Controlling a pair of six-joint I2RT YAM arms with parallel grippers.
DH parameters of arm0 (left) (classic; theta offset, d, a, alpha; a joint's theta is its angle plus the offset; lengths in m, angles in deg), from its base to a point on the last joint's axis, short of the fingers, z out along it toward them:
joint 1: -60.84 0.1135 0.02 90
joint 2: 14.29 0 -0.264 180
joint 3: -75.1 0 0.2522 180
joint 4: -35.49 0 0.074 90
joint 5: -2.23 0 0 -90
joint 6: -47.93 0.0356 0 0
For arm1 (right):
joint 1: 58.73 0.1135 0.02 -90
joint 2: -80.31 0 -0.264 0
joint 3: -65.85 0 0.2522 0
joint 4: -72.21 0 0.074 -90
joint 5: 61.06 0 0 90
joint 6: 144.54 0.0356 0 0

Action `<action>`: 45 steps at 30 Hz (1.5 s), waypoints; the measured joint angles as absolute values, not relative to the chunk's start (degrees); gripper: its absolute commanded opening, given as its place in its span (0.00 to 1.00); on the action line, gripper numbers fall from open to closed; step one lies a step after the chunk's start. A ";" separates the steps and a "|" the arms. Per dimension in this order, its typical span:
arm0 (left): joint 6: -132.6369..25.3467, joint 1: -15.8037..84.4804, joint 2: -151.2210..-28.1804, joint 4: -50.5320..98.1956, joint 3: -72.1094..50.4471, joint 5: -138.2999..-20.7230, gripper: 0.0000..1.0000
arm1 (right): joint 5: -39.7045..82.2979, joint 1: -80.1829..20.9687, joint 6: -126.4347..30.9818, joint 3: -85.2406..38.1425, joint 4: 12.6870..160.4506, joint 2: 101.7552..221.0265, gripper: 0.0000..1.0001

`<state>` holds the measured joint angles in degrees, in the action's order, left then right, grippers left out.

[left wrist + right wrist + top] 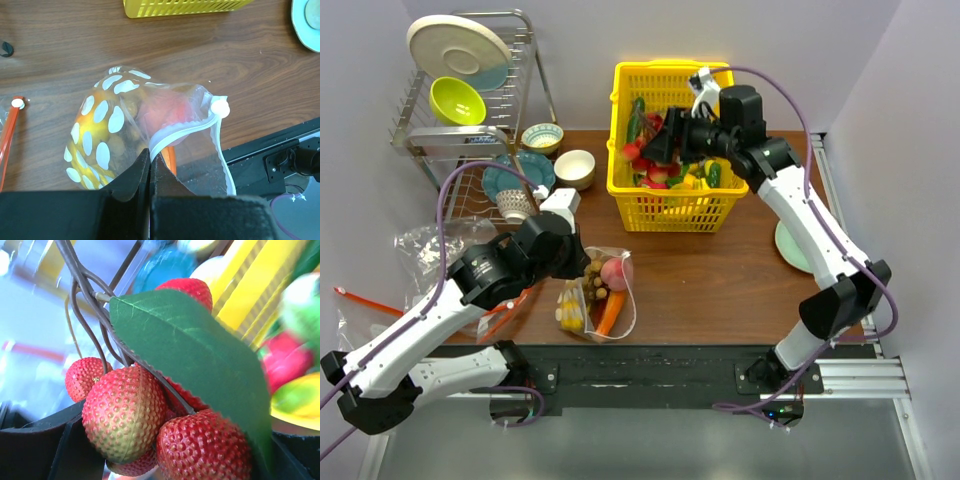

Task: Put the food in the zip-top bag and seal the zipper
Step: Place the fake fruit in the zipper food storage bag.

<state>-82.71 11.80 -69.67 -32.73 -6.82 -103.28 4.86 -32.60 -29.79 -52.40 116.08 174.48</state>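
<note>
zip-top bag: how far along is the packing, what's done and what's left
Done: a peach, a carrot, a yellow piece and a brown berry cluster lie inside the dotted bag. In hand: the left gripper pinches the bag's mouth edge; the right gripper holds a red lychee cluster over the yellow basket. Left: probably bag that cluster, then close the zipper, which gapes open.

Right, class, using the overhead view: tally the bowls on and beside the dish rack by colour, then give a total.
Lime green bowl: 1
Cream bowl: 1
Blue-and-white patterned bowl: 2
Total: 4
</note>
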 measured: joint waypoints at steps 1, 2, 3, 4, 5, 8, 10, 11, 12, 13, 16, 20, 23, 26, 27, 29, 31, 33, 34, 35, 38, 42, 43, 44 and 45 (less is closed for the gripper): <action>-82.71 11.80 -69.56 -32.73 -6.82 -103.28 0.00 | 3.33 -32.23 -29.39 -49.60 115.40 173.06 0.19; -82.71 11.80 -69.52 -32.73 -6.82 -103.28 0.00 | 1.85 -31.66 -28.94 -46.57 114.57 171.29 0.19; -82.71 11.80 -69.45 -32.68 -6.82 -103.28 0.00 | 0.40 -30.94 -28.52 -43.66 114.22 169.56 0.20; -82.71 11.80 -69.41 -32.66 -6.82 -103.28 0.00 | -0.89 -29.78 -28.06 -40.95 113.74 167.79 0.20; -82.71 11.80 -69.36 -32.62 -6.82 -103.28 0.00 | -1.91 -28.39 -27.62 -38.37 113.17 165.74 0.20; -82.71 11.80 -69.34 -32.38 -6.82 -103.26 0.00 | -4.41 -22.99 -26.38 -32.84 111.40 160.30 0.21; -82.71 11.80 -69.34 -32.27 -6.82 -103.26 0.00 | -5.98 -18.88 -24.87 -29.21 108.58 156.38 0.21; -82.71 11.80 -69.34 -32.23 -6.82 -103.24 0.00 | -6.85 -16.82 -24.04 -27.09 106.81 154.35 0.21; -82.69 11.80 -69.34 -32.12 -6.82 -103.21 0.00 | -7.44 -14.99 -23.06 -25.10 105.28 152.47 0.21; -82.69 11.80 -69.36 -31.94 -6.82 -103.19 0.00 | -7.92 -13.24 -22.07 -22.76 102.97 150.66 0.21; -82.40 11.80 -69.58 -31.37 -6.82 -102.95 0.00 | -8.08 -9.24 -19.78 -16.91 98.51 146.83 0.21; -82.34 11.80 -70.65 -29.89 -6.82 -102.01 0.00 | -7.18 -5.41 -17.68 -9.82 93.22 144.56 0.21; -82.40 11.80 -71.59 -28.40 -6.82 -100.72 0.00 | -4.65 -3.97 -15.87 -3.53 88.02 142.66 0.20; -82.86 11.80 -72.47 -26.96 -6.82 -99.17 0.00 | -1.21 -3.60 -14.42 1.91 84.00 140.49 0.20; -82.99 11.80 -72.71 -26.52 -6.82 -98.58 0.00 | -0.16 -3.58 -14.29 2.74 83.27 140.12 0.20; -83.30 11.80 -73.21 -25.67 -6.82 -97.58 0.00 | 1.87 -3.53 -14.09 3.90 81.68 139.79 0.20; -83.50 11.80 -73.47 -25.14 -6.82 -96.79 0.00 | 4.18 -3.49 -14.16 4.12 81.00 139.90 0.20; -83.56 11.80 -73.60 -24.64 -6.82 -95.98 0.00 | 6.11 -3.49 -14.62 4.14 80.89 139.92 0.19; -83.65 11.80 -73.65 -24.40 -6.82 -95.65 0.00 | 7.07 -3.49 -14.86 4.16 80.87 139.90 0.19; -83.71 11.80 -73.65 -24.18 -6.82 -95.35 0.00 | 8.42 -3.49 -15.23 4.25 80.83 139.86 0.19; -84.46 11.80 -73.71 -23.77 -6.82 -94.65 0.00 | 12.80 -3.49 -16.46 5.43 81.15 139.09 0.19; -84.98 11.80 -73.93 -23.11 -6.82 -93.64 0.00 | 17.67 -3.49 -17.50 7.49 82.36 137.63 0.21; -85.03 11.80 -74.00 -22.91 -6.82 -93.51 0.00 | 18.46 -3.45 -17.68 7.97 82.64 137.41 0.22; -85.09 11.80 -74.06 -22.74 -6.82 -93.47 0.00 | 19.22 -3.45 -17.83 8.47 82.79 137.26 0.22; -85.16 11.80 -74.15 -22.56 -6.82 -93.44 0.00 | 19.70 -3.45 -17.94 8.95 83.08 137.21 0.23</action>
<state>-85.16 11.80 -74.15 -22.56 -6.82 -93.44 19.70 -3.45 -17.94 8.95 83.08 137.21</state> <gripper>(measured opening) 0.021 0.721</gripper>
